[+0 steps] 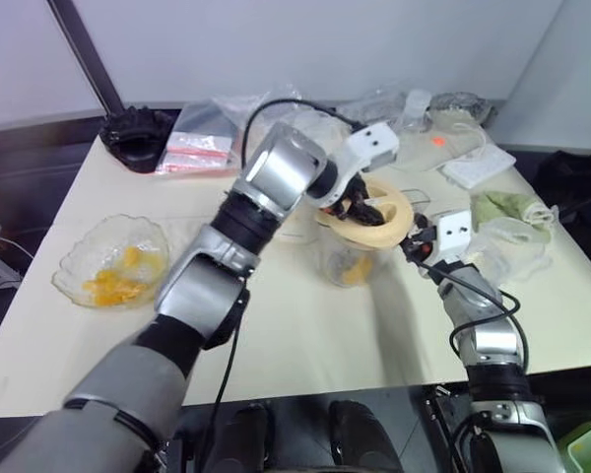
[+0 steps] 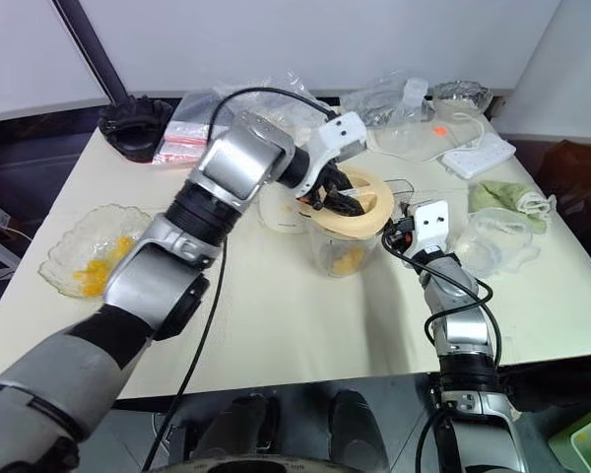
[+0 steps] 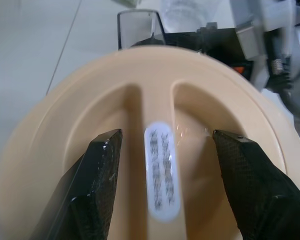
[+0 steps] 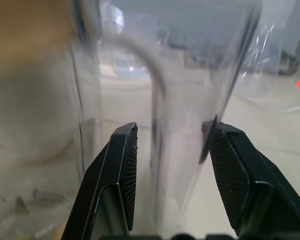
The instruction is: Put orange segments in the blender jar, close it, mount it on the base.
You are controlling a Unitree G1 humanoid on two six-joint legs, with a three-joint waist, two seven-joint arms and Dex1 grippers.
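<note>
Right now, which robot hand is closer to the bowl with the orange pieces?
Left. The left hand is over the cream lid on the blender jar, and the bowl sits off to its left. The right hand is by the jar's far side, farther from the bowl.

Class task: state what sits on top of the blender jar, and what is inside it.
A cream lid rests on the blender jar. Inside, orange segments show through the wall; the jar's bottom is unclear.

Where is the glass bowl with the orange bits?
The glass bowl sits near the table's left edge in the head views, well left of the blender jar, apart from both grippers.
</note>
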